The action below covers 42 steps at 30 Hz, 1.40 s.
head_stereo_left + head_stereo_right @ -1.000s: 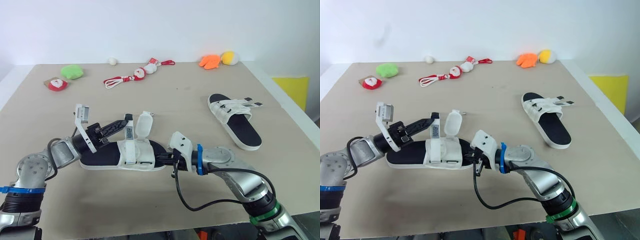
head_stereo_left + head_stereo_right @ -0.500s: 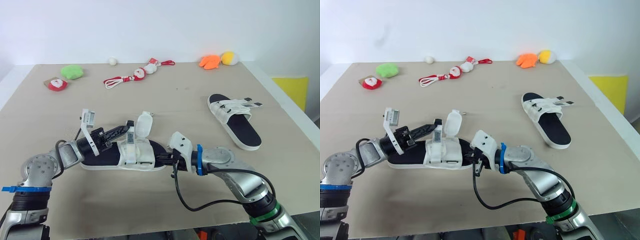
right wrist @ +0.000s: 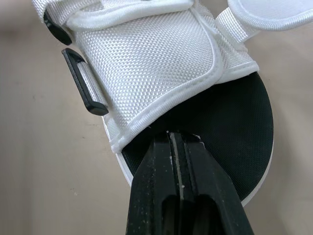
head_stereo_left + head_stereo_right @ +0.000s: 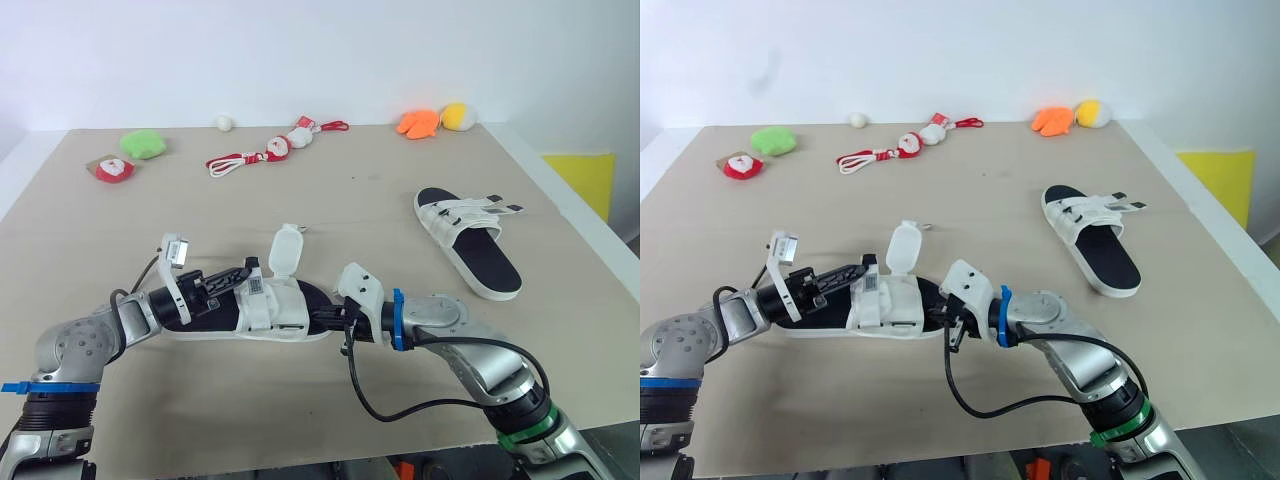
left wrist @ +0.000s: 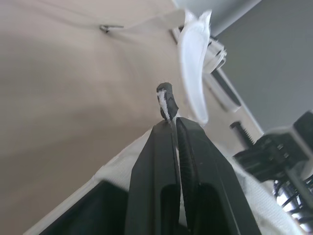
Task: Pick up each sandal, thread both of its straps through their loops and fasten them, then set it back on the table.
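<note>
Low left hand point(image 4: 245, 271) pinches a strap point(image 4: 256, 297) of the sandal point(image 4: 291, 313) (right hand point(image 4: 328, 318) clamps its toe)

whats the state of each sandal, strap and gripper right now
near sandal, on the table, unfastened
raised strap, loose, standing up
pinched strap, tip held between the left gripper's fingers
far sandal, sole down on the table, untouched, strap ends sticking out sideways
left gripper, shut on the pinched strap
right gripper, shut at the near sandal's end
</note>
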### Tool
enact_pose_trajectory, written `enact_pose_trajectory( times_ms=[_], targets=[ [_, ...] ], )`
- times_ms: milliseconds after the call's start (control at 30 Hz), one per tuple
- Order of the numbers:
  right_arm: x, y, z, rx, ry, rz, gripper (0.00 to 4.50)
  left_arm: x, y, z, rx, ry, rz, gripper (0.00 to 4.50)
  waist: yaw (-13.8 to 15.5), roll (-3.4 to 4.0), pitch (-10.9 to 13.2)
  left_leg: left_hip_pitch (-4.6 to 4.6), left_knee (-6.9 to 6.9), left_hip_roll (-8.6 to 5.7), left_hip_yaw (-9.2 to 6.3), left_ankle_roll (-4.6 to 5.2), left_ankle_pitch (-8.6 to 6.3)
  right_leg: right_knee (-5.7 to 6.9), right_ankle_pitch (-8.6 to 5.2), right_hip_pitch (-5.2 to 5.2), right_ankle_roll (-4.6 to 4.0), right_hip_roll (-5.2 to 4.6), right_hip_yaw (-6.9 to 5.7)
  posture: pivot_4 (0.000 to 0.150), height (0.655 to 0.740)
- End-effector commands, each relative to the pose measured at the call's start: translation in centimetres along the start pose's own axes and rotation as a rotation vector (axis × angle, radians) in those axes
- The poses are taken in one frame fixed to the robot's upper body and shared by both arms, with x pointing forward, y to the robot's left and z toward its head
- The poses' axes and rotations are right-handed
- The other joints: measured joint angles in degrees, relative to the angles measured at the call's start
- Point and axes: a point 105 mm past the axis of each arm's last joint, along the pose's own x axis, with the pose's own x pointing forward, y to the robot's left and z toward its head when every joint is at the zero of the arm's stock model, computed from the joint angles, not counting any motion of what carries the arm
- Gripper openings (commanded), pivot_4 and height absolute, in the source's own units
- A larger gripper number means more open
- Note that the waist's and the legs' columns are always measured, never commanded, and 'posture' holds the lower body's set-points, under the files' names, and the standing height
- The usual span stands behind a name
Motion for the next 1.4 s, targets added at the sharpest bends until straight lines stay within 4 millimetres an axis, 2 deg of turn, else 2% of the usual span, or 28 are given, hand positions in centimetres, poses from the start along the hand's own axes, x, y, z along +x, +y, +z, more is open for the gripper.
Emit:
enact_pose_trajectory(
  times_ms=[33,100,200,400,467,567,633,733,833,967,1033,1133,1267,1400],
  targets=[
    [0.5,0.4,-1.9,0.055,0.069,0.017,0.0,-0.1,0.7,-0.7,0.024,0.026,0.024,0.16,0.0,0.0,0.0,0.0,0.0,0.0,0.0,0.0,0.0,0.0,0.0,0.0,0.0,0.0,0.0,0.15,0.74],
    [0.5,0.4,-1.8,0.055,0.068,0.017,0.0,-0.2,0.9,-1.1,0.034,0.048,0.035,0.16,0.0,0.0,0.0,0.0,0.0,0.0,0.0,0.0,0.0,0.0,0.01,0.0,-0.01,0.0,0.0,0.15,0.74],
    [0.5,0.4,-1.8,0.055,0.068,0.016,0.0,-0.6,1.1,-1.4,0.04,0.074,0.037,0.92,0.0,0.0,0.0,0.0,0.0,0.0,0.0,0.0,0.0,0.0,0.0,0.0,-0.01,0.0,0.0,0.15,0.74],
    [0.5,0.4,-1.9,0.056,0.069,0.018,0.0,-2.1,2.3,-0.5,0.121,0.087,0.087,3.64,0.0,0.07,-0.2,0.09,-0.01,0.0,-0.04,0.0,0.0,0.0,0.02,0.0,-0.06,0.0,0.0,0.15,0.74],
    [0.5,0.4,-1.9,0.057,0.069,0.019,0.0,-2.4,2.5,0.2,0.191,0.08,0.105,4.41,0.0,0.16,-0.3,0.15,0.0,-0.01,-0.06,-0.01,0.0,-0.01,0.03,-0.08,-0.07,-0.01,0.0,0.15,0.74],
    [0.6,0.5,-1.9,0.057,0.07,0.023,0.0,-2.0,2.5,2.6,0.311,0.032,0.114,4.41,0.0,0.17,-0.3,0.22,-0.01,-0.02,-0.07,-0.01,-0.01,-0.02,0.03,-0.1,-0.08,-0.02,0.0,0.15,0.74],
    [0.6,0.5,-1.9,0.056,0.07,0.024,0.0,-1.7,2.5,3.2,0.386,0.038,0.114,4.41,0.0,0.17,-0.3,0.21,-0.02,-0.02,-0.09,-0.01,-0.01,-0.02,0.04,-0.1,-0.1,0.0,-0.01,0.15,0.74],
    [0.6,0.5,-1.9,0.054,0.07,0.024,0.0,-0.2,2.9,5.0,0.548,0.026,0.13,4.41,0.2,0.15,-0.3,0.09,-0.02,-0.02,-0.07,-0.01,-0.01,-0.02,0.05,-0.07,-0.12,-0.01,-0.01,0.15,0.74],
    [0.5,0.5,-1.9,0.052,0.071,0.022,0.0,1.3,2.7,6.3,0.622,-0.014,0.11,4.41,0.3,0.07,-0.3,-0.01,-0.03,-0.03,-0.08,0.0,0.0,-0.03,0.06,-0.05,-0.11,0.01,-0.03,0.15,0.74],
    [0.3,0.4,-1.9,0.05,0.073,0.014,0.0,3.1,2.3,6.7,0.754,-0.016,0.075,4.41,0.2,0.07,-0.3,-0.02,-0.07,-0.03,-0.05,-0.01,-0.01,-0.04,0.03,-0.06,-0.08,0.01,-0.01,0.15,0.74],
    [0.3,0.4,-1.9,0.05,0.073,0.011,0.0,4.1,2.3,6.1,0.878,0.033,0.052,4.41,0.2,0.07,-0.3,-0.02,-0.11,-0.02,-0.11,-0.01,-0.01,-0.04,0.0,-0.06,-0.03,0.07,-0.01,0.15,0.74],
    [0.3,0.4,-1.9,0.051,0.073,0.011,0.0,5.1,2.4,5.6,0.942,0.072,0.015,4.41,0.2,0.06,-0.2,-0.04,-0.11,-0.02,-0.12,-0.01,-0.01,-0.04,0.01,-0.05,-0.02,0.1,0.01,0.15,0.74],
    [0.4,0.6,-1.8,0.051,0.07,0.012,0.0,7.7,2.8,5.0,1.152,0.151,-0.001,4.41,0.5,0.05,-0.2,-0.08,-0.06,-0.03,-0.14,0.0,0.0,-0.04,0.03,-0.04,0.01,0.11,0.01,0.15,0.74],
    [0.4,0.7,-1.7,0.055,0.066,0.003,0.0,9.9,1.8,4.8,1.221,0.146,-0.06,4.41,0.4,0.04,-0.2,-0.12,-0.03,-0.03,-0.13,0.0,0.0,-0.04,0.06,-0.05,0.07,0.11,0.03,0.15,0.74]
  ],
)
